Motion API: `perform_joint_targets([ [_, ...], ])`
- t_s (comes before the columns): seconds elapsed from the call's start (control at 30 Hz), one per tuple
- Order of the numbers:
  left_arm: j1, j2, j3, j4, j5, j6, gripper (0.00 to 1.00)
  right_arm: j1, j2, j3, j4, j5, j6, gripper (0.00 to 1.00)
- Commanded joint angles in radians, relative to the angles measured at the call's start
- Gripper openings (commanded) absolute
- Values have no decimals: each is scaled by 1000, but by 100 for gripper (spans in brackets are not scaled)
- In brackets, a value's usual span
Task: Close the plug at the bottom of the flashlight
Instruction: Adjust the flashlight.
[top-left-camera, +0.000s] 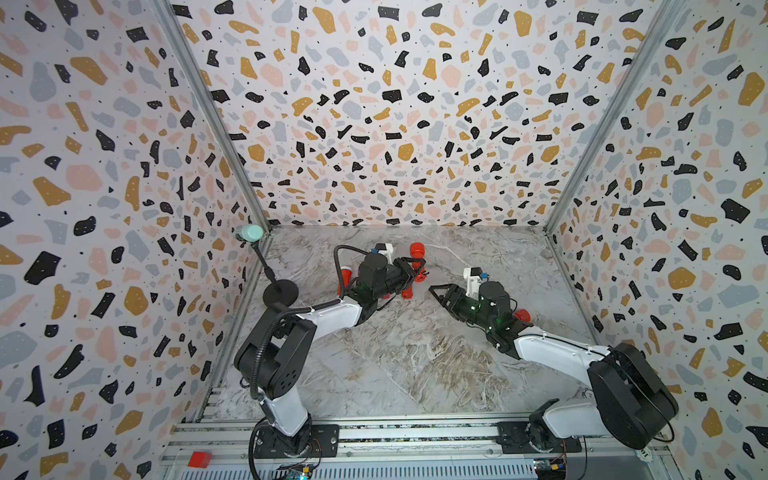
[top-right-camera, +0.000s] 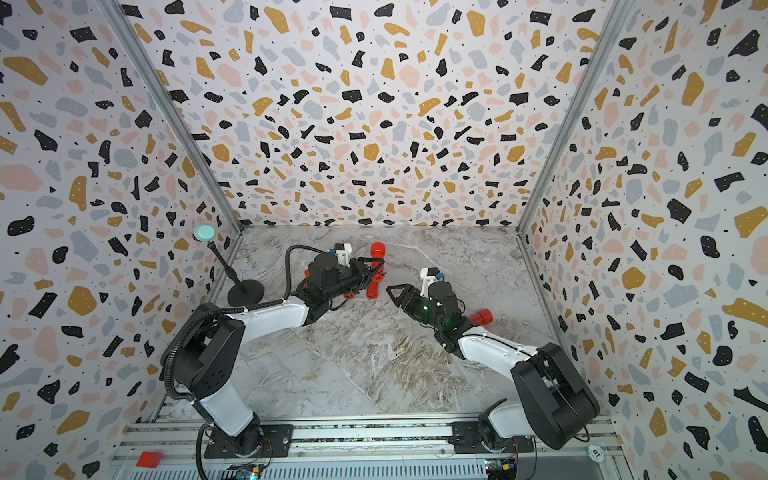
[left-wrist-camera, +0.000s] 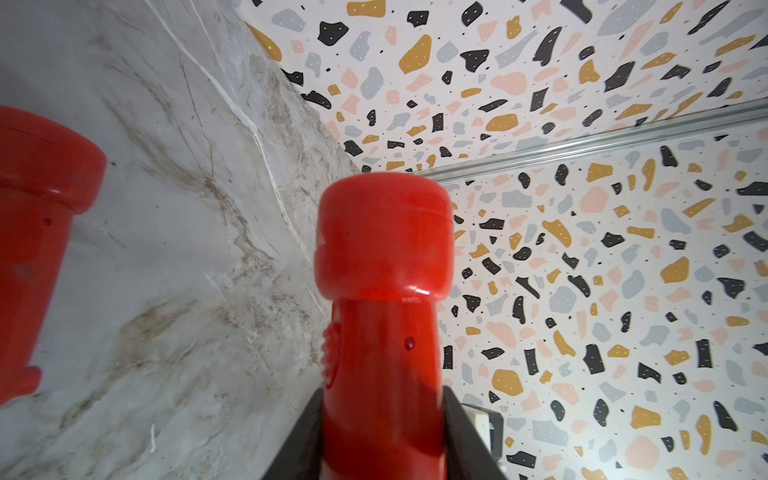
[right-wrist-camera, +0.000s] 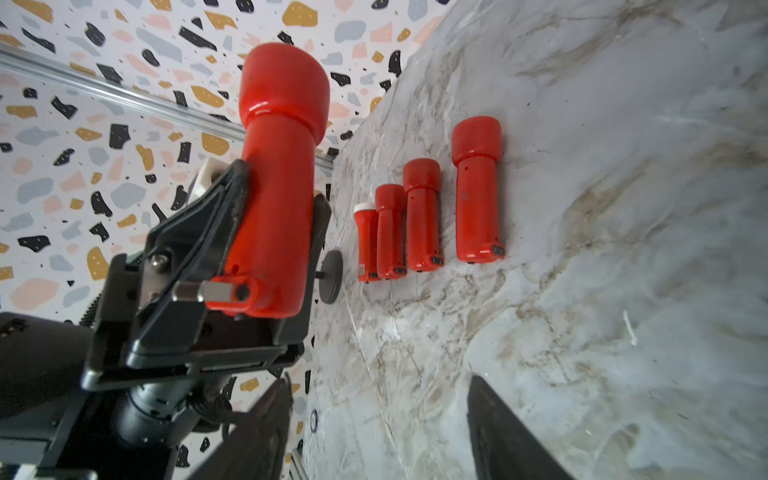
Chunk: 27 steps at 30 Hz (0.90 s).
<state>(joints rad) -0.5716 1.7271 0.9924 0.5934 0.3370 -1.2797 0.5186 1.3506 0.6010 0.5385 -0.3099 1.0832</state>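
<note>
A red flashlight (top-left-camera: 417, 251) is clamped across its barrel by the left gripper (top-left-camera: 409, 270). It is held over the far middle of the grey marble table (top-left-camera: 395, 357), with its broad head pointing toward the back wall. In the left wrist view, black fingers (left-wrist-camera: 297, 440) press against both sides of the barrel.

In the right wrist view, a grey metal plug (right-wrist-camera: 195, 291) sticks out sideways from the flashlight's base, so it is not folded shut.

The right gripper (top-left-camera: 437, 294) sits near that base on its right, aimed toward it but not touching it. Its jaws stand wide apart with nothing between them.

Beyond the held flashlight, toward the robot's left, the right wrist view shows a row of four red flashlights (right-wrist-camera: 422, 216). They lie side by side and parallel on the table. Another red flashlight (top-right-camera: 484, 316) lies just beside the right arm's wrist. A black stand with a pale green top (top-left-camera: 251, 233) stands at the table's far left corner.
</note>
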Motion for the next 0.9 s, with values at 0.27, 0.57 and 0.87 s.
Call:
perform_joint_targets([
  [0.27, -55, -172, -112, -93, 71, 290, 0, -200, -43, 67, -73, -412, -224, 89],
  [0.57, -109, -259, -215, -75, 98, 447, 0, -182, -89, 19, 58, -416, -269, 91],
  [0.87, -139, -262, -209, -86, 99, 487, 0, -117, -73, 28, 58, -416, -294, 90],
])
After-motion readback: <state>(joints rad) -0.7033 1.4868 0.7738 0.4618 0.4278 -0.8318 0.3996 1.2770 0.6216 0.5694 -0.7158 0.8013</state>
